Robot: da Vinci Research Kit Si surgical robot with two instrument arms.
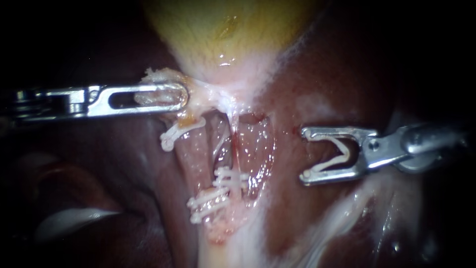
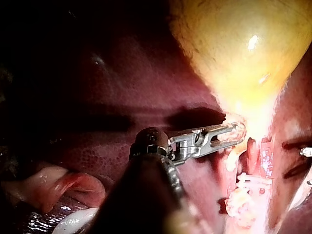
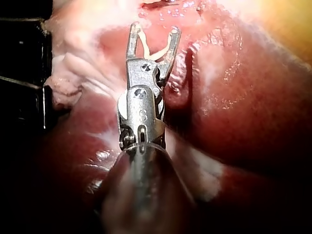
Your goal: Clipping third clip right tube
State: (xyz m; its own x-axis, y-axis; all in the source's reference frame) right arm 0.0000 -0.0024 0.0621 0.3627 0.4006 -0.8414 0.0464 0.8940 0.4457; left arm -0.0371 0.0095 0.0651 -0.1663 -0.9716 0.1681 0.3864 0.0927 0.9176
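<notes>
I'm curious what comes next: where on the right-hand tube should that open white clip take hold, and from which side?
Probably the bare stretch of the right tube, above the white clips sitting lower down. Come from its right: the tube runs upright in the endoscope view, and the right instrument holds the open clip mouth-first toward it, so it can straddle the tube squarely.

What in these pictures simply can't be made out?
- Endoscope view: how much tissue the left instrument grips; its jaw covers it.
- Endoscope view: the lower clips overlap, so no sure count.
- Left wrist view: the right instrument is nearly all beyond the edge.
</notes>
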